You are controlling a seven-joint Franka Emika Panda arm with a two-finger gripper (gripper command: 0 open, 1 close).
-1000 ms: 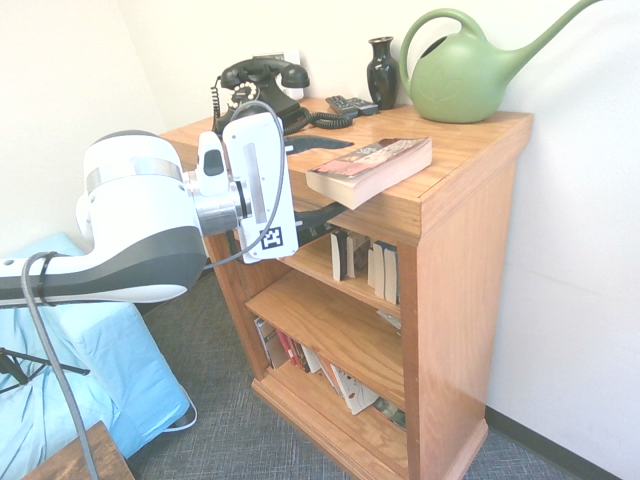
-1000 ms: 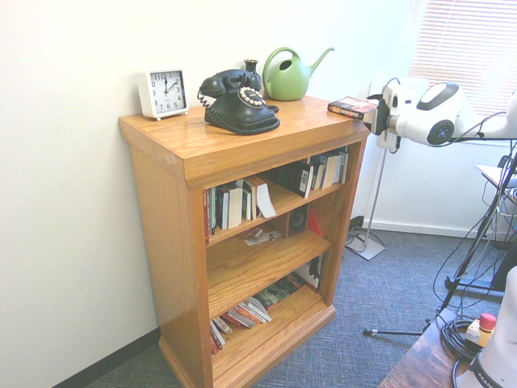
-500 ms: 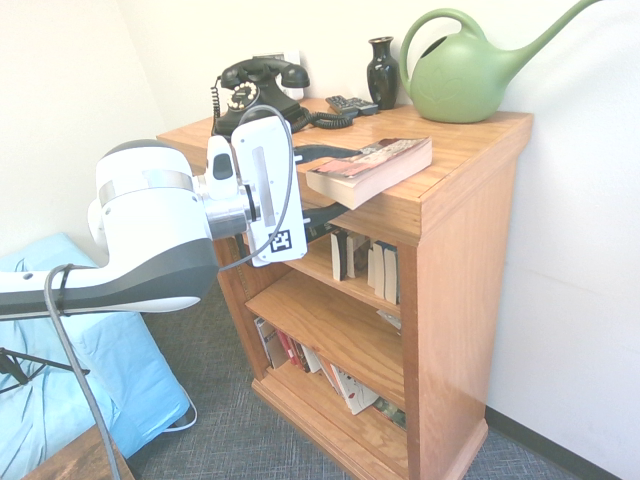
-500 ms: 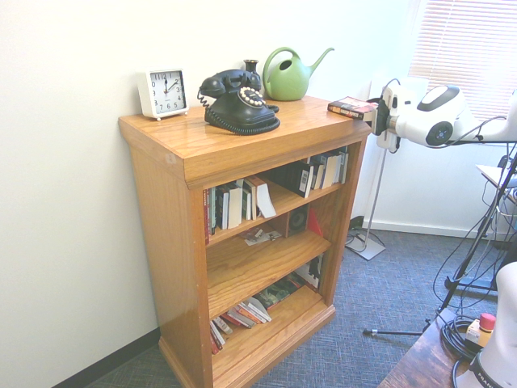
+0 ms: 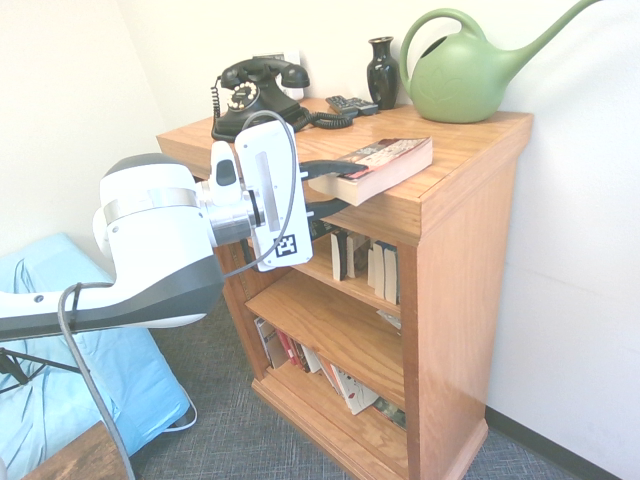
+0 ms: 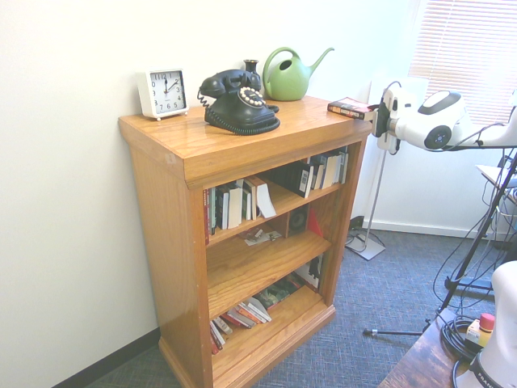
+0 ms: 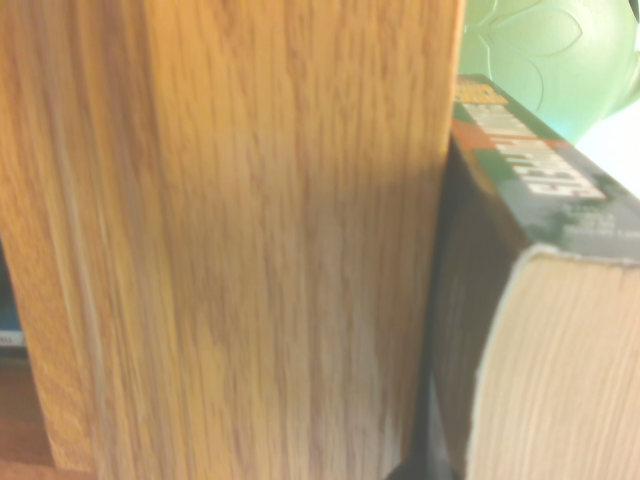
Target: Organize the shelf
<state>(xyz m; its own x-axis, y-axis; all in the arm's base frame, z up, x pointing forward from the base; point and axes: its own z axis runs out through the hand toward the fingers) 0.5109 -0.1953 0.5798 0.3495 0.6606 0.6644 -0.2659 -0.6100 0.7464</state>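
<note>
Against the wall, oak-coloured three-tier shelf (image 6: 242, 267)

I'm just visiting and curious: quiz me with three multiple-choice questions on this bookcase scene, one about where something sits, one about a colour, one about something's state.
1. Where does the paperback lie?
A. On the top, jutting over its front edge
B. On the middle tier
C. On the floor

2. What colour is the watering can?
A. Red
B. Green
C. White

3. How does the telephone handset sit?
A. Dangling by its cord
B. Lying on the floor
C. Resting on its cradle

Answers: 1 A, its corner overhangs the shelf top, by the tool. 2 B, green in both wide views. 3 C, it lies across the phone's top.
</note>
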